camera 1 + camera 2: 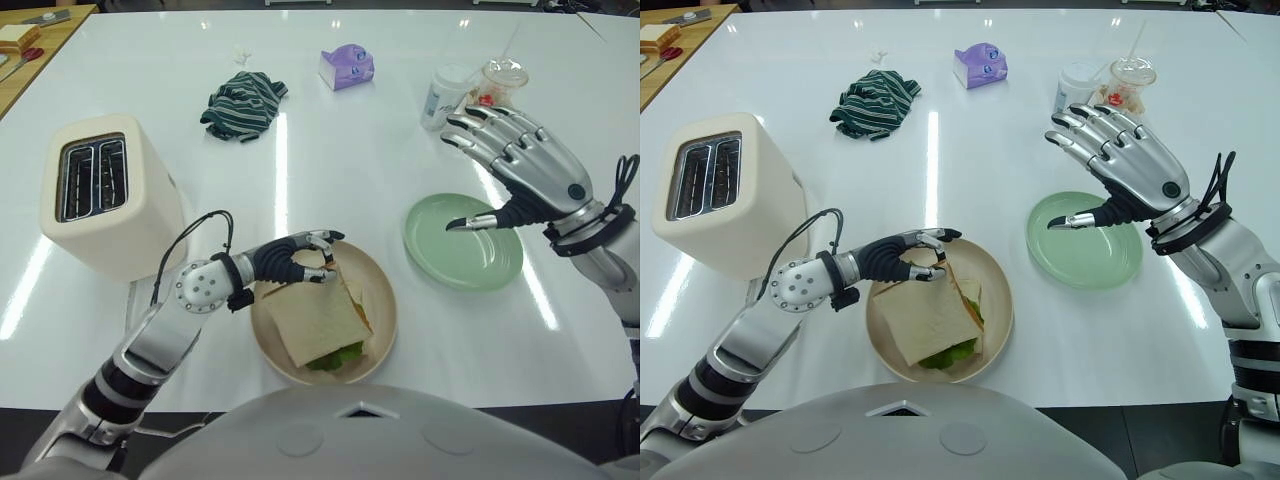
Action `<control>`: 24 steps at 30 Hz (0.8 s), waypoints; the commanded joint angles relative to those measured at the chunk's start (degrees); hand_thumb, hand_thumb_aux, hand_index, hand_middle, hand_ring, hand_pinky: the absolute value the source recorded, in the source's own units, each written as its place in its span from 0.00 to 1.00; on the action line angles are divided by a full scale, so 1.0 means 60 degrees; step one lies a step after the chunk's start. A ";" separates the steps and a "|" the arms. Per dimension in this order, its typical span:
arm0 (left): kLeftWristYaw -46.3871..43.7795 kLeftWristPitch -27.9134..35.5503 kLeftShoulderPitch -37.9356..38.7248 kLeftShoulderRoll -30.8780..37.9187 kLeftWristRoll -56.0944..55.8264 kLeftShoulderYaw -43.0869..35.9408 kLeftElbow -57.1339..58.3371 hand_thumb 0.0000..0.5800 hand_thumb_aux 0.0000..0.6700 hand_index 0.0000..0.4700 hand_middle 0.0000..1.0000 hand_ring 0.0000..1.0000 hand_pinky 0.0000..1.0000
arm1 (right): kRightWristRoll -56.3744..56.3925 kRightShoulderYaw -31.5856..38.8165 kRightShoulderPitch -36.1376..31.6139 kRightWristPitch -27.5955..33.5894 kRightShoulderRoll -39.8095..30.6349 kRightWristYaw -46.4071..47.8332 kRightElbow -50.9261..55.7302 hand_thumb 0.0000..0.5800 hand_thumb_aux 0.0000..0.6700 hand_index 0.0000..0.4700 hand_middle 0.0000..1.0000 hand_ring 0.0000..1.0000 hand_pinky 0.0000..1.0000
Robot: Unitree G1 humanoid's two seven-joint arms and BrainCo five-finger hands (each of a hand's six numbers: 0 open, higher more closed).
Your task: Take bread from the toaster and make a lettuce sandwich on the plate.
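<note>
**Sandwich all but built on the near plate**

From where I stand, the white table (pixel 360 170) carries everything. The toaster (pixel 110 195) sits at nine o'clock, and nothing pokes up from its dark slots, so the bread looks to have been taken out already. At six o'clock, close to the robot, is the beige plate (pixel 383 300). A green plate (pixel 470 265) with nothing on it lies at about four o'clock. A striped cloth (pixel 243 103) is crumpled at eleven o'clock (no part of this job, I'd say).

On the beige plate the sandwich is assembled: the top slice (pixel 315 320) lies a little askew, with lettuce (pixel 335 357) peeping out at its near edge and more bread under it.

The left hand (pixel 290 258) lies over the plate's rim at eleven o'clock, its fingers closed on the far corner of the top slice. The right hand (pixel 520 150) hangs above the green plate's two o'clock edge, fingers spread and holding nothing.

I judge the task nearly finished. What remains is to let go of the slice, perhaps square it, and draw the hand away.
</note>
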 commanded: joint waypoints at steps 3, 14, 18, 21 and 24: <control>0.0045 -0.0181 -0.0230 -0.0463 0.0436 -0.0177 0.0433 0.82 0.57 0.57 0.00 0.00 0.00 | 0.0023 0.0146 0.0026 0.0021 0.0097 0.0051 -0.0035 0.00 0.00 0.00 0.00 0.00 0.00; 0.0311 -0.0115 -0.0542 -0.1139 0.0653 0.0310 0.0364 0.00 0.00 0.00 0.00 0.00 0.00 | -0.0068 0.0500 -0.0092 0.0157 0.0258 0.0003 0.0015 0.00 0.00 0.00 0.00 0.00 0.00; 0.0683 -0.0205 -0.1166 -0.1492 -0.0161 0.1984 -0.0603 0.00 0.00 0.00 0.00 0.00 0.00 | 0.0855 0.0873 0.0208 0.0189 0.0466 0.0778 -0.0232 0.00 0.00 0.00 0.00 0.00 0.00; 0.0200 -0.0527 -0.1068 -0.1075 -0.1520 0.3858 -0.1457 0.36 0.20 0.20 0.00 0.00 0.00 | 0.2173 0.1450 0.0924 0.0514 0.0537 0.2140 -0.0559 0.00 0.00 0.00 0.00 0.00 0.00; -0.0755 -0.1337 -0.0175 -0.0264 -0.2379 0.5537 -0.1143 0.86 0.63 0.63 0.00 0.00 0.00 | 0.3411 0.1823 0.1684 0.1055 0.0526 0.3377 -0.1028 0.00 0.00 0.00 0.00 0.00 0.00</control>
